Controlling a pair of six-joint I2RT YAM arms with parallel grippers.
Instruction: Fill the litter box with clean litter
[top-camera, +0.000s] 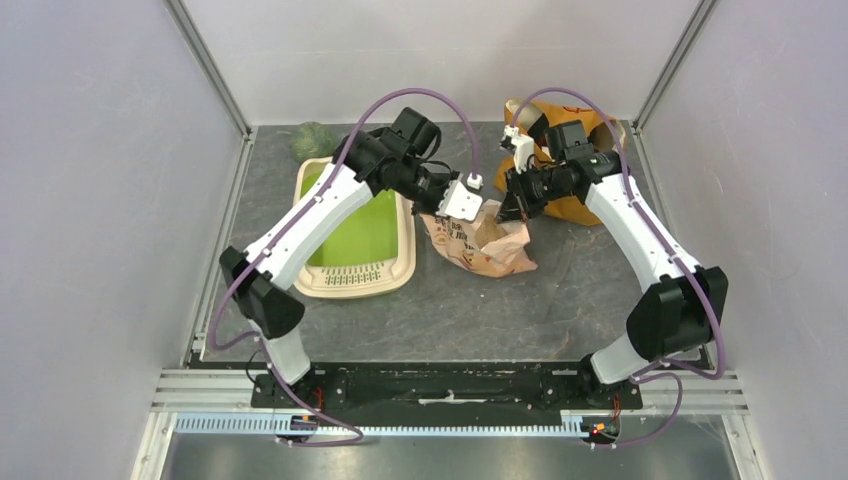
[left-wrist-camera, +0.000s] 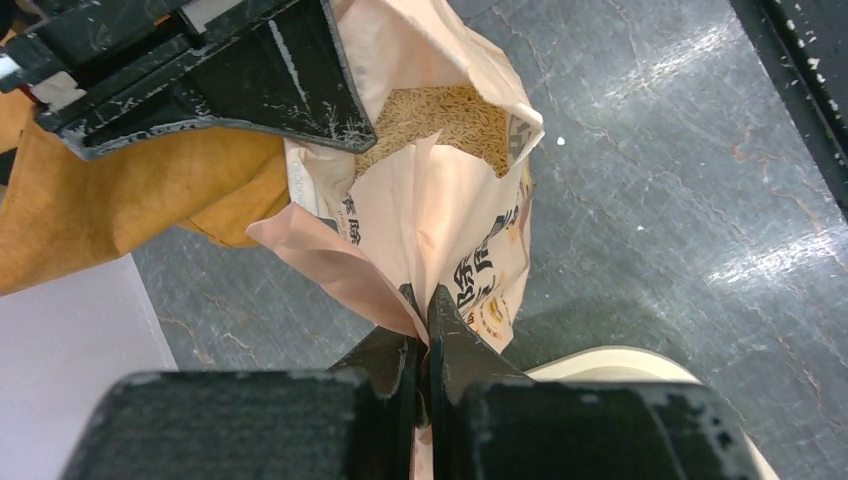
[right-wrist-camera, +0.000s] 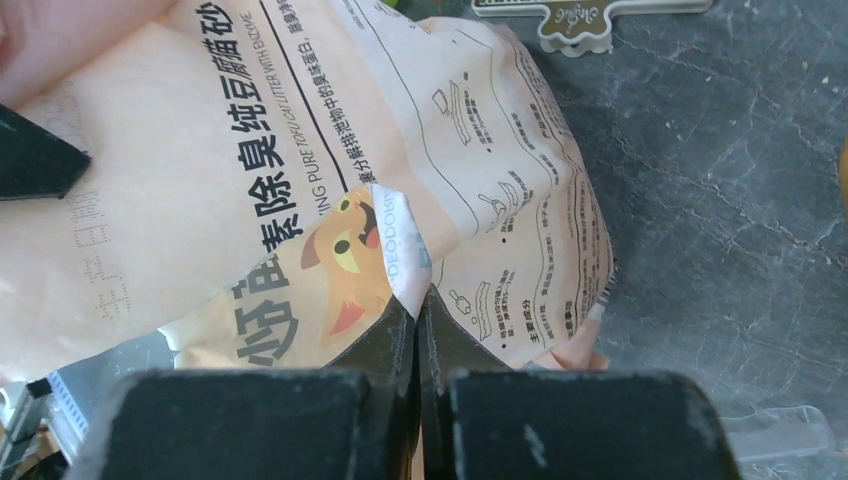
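My left tool (left-wrist-camera: 425, 300) and right tool (right-wrist-camera: 418, 305) clench the peach-orange printed plastic bag (top-camera: 480, 245); best lifted level, mouth up, toward the cream rectangular litter box (top-camera: 408, 250).

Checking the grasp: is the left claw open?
No, the left claw is shut, its fingers pinching the edge of the bag.

The right pincer (right-wrist-camera: 418, 305) is pinching a small fold of the peach bag (right-wrist-camera: 200, 150). Its two black fingers (right-wrist-camera: 380, 350) are pressing tight together. The bag is showing an orange cat (right-wrist-camera: 350, 255) and black writing, and it is lying on the grey worktop (right-wrist-camera: 720, 180).
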